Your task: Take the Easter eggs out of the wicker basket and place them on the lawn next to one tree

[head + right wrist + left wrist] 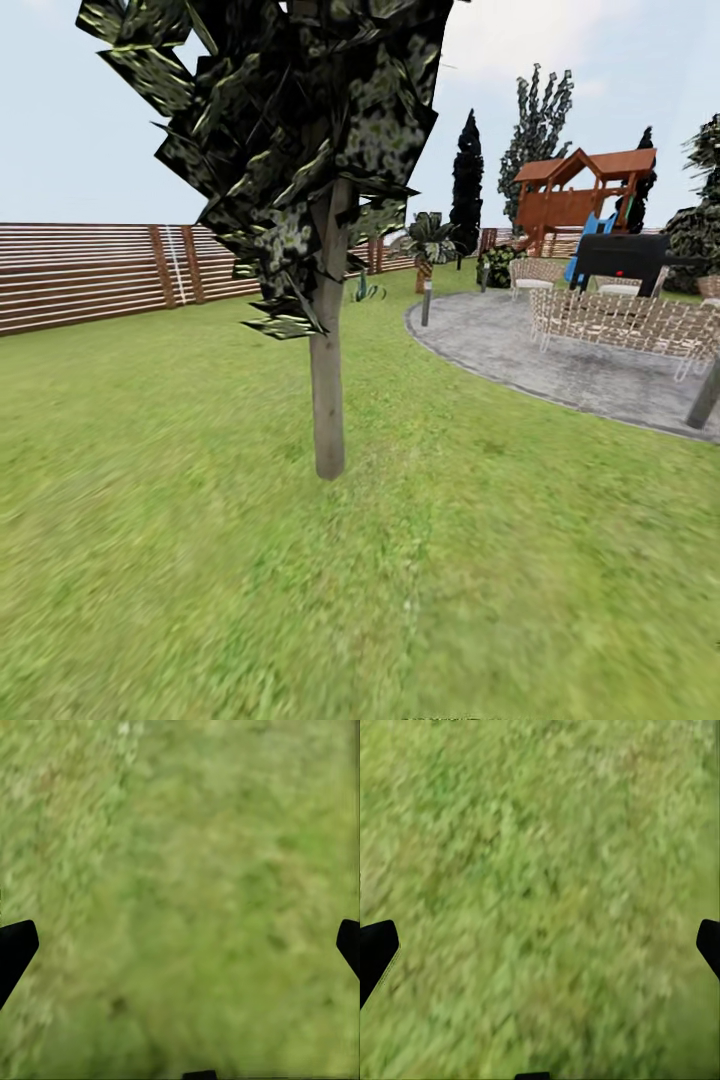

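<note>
A tree [328,400] with a straight bare grey-brown trunk and dark leaves higher up stands on the lawn [180,520] a short way ahead of me in the head view. The Easter eggs and the wicker basket are out of view. My left gripper [540,952] is open over blurry green grass, its dark fingertips [376,949] far apart with nothing between them. My right gripper [180,952] is open in the same way over the lawn [195,870], and it holds nothing.
A grey paved patio [520,350] with wicker chairs [610,320] and a black grill [625,255] lies to the right. Behind it stand a wooden playhouse [580,190], dark cypress-like trees [466,180] and a short palm [428,245]. A slatted wooden fence [90,270] closes the left.
</note>
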